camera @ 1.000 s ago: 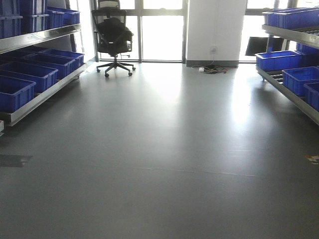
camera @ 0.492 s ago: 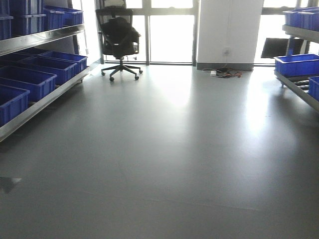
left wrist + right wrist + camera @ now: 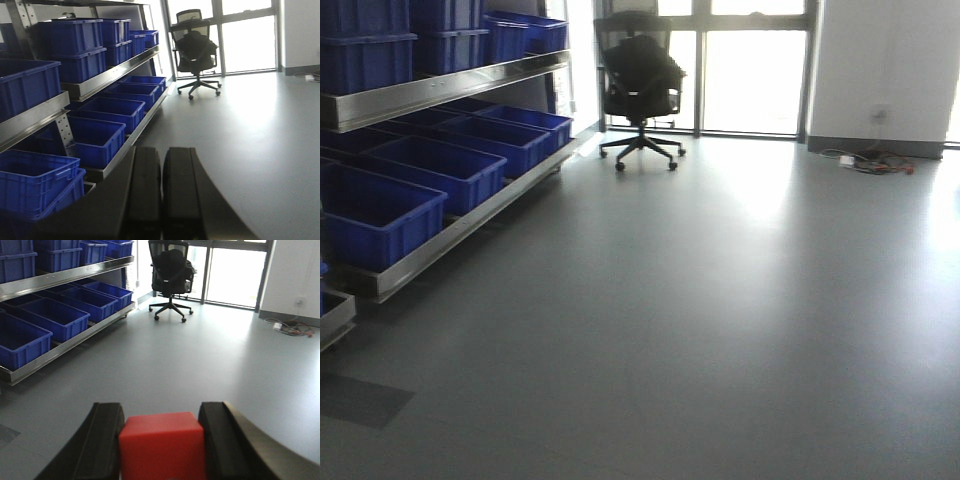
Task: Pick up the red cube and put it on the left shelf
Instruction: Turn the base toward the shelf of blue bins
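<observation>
This is a storeroom or warehouse-like workspace, not a home. A long tiered steel shelf [image 3: 450,84] runs along the side, loaded with rows of matching blue crates [image 3: 380,215] on sloping tracks. The grey floor [image 3: 720,330] is smooth, wide and industrial. At the far end are tall windows [image 3: 750,75], 1 black office chair [image 3: 640,70], and loose cables [image 3: 880,163] beneath a white wall [image 3: 890,60].

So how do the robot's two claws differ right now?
The right gripper clamps the red cube between spread fingers; the left gripper holds nothing, fingers nearly touching. The right gripper faces mostly floor; the left gripper faces the left shelf. Both have black fingers.
</observation>
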Tool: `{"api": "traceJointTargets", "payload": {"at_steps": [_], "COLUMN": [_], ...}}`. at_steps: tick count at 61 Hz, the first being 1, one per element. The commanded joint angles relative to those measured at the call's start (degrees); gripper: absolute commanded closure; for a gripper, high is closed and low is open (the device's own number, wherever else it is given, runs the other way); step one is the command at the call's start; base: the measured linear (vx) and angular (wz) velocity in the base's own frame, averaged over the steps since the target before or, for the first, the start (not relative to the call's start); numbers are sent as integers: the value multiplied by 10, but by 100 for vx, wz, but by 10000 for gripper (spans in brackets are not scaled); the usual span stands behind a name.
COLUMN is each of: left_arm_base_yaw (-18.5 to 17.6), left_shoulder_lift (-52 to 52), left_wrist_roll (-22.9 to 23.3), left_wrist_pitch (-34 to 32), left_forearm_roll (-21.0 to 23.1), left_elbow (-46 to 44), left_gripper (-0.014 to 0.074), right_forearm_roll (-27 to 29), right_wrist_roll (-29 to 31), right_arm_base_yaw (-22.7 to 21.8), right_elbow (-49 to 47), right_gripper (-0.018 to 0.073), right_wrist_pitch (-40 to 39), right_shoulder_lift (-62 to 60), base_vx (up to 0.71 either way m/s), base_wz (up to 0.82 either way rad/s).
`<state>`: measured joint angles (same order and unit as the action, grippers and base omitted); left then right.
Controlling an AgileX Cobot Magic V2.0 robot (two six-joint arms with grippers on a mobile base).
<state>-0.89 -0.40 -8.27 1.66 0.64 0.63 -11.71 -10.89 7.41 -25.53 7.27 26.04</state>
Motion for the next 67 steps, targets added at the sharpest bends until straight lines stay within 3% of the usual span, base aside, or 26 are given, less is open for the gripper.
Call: {"api": "traceJointTargets", "payload": {"at_steps": [1, 67], "left_arm_base_yaw": [-3, -3], "left_shoulder_lift": [5, 5], "left_wrist_roll": [0, 0], "left_wrist_pitch": [-51, -51], "left_forearm_roll": [3, 3], "left_elbow": [13, 13], "left_gripper": [491, 491], "right_forearm_roll": [-6, -6], "right_wrist_roll": [3, 3], "right_arm_base_yaw": [-4, -4], "right_elbow": [-17, -17], "right_gripper": [501, 501], "right_wrist_pitch": [-49, -49], "right_shoulder_lift": [1, 1], "base_vx": [54, 47], "base_wz": [46, 60]}}
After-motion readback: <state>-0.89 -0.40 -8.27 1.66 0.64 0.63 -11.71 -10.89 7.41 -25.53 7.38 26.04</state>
